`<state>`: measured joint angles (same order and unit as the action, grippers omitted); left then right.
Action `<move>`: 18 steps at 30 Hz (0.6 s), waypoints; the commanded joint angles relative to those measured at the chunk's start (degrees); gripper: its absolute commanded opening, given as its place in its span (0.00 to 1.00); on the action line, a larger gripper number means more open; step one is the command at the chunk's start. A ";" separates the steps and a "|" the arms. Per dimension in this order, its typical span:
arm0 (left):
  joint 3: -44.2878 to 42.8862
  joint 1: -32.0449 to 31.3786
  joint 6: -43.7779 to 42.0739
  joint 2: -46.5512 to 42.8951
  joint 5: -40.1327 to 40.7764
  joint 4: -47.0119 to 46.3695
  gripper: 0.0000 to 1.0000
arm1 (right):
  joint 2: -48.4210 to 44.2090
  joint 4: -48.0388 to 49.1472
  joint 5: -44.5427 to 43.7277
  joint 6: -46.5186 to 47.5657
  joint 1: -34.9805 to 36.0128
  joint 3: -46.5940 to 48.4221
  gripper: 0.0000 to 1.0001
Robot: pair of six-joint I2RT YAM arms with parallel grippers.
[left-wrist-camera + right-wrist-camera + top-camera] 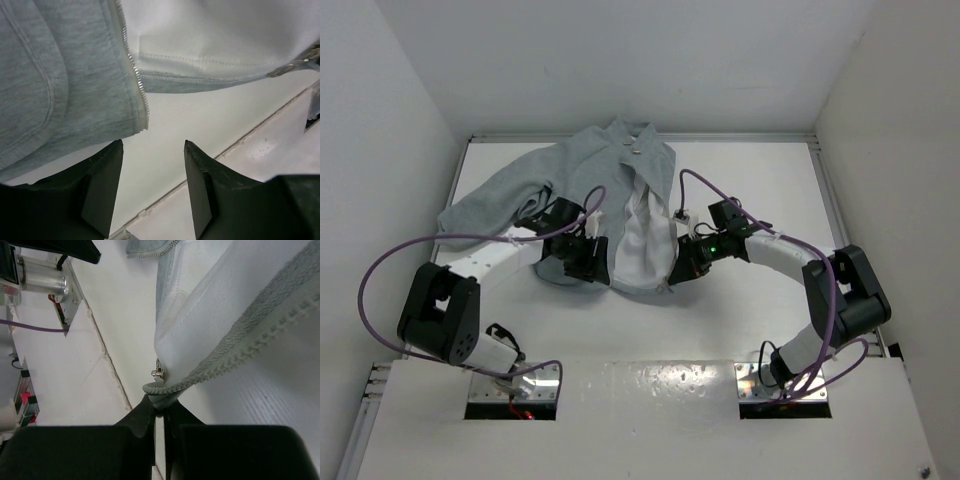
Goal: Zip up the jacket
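While its fingers pinch the lower end of the zipper tape [235,347], the right gripper [159,409] reaches inward from a bent elbow; the left gripper [152,150], jaws spread and empty, hovers just short of the opposite hem corner of the jacket [570,170], which lies open beyond both.

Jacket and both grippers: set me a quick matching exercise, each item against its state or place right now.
Items
1. left gripper
2. right gripper
3. lining
4. sleeve

States
A. shut on the zipper edge of the jacket
B. white, showing between the open fronts
C. open, holding nothing
D. grey, stretched out to the left

Pairs: 1-C, 2-A, 3-B, 4-D
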<state>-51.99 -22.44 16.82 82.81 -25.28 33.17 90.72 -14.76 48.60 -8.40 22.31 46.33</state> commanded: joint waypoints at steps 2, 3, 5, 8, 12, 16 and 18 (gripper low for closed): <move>1.62 -1.64 2.07 1.22 5.39 1.37 0.56 | 0.51 2.19 1.67 -0.74 0.11 1.84 0.00; 1.63 -1.65 2.60 1.74 6.37 0.76 0.56 | 0.51 2.02 1.59 -0.82 -0.07 2.19 0.00; 1.63 -1.65 3.31 2.27 7.60 0.76 0.54 | 0.51 2.20 1.67 -0.74 -0.07 2.10 0.00; 1.63 -0.33 4.63 2.80 6.31 0.24 0.52 | 0.51 2.46 1.85 -0.91 0.11 2.19 0.00; 1.63 0.98 5.68 3.42 4.19 -0.30 0.52 | -0.27 2.98 1.67 -1.18 0.02 1.58 0.00; 2.24 0.99 7.09 3.42 5.94 -0.82 0.52 | -0.72 2.81 1.67 -1.35 0.11 0.79 0.00; 1.72 0.99 7.70 4.03 7.43 -0.82 0.52 | -0.72 2.90 1.50 -1.70 0.02 0.61 0.00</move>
<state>-50.17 -22.02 22.44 86.37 -19.51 33.23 90.94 -13.54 48.90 -9.63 22.31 46.35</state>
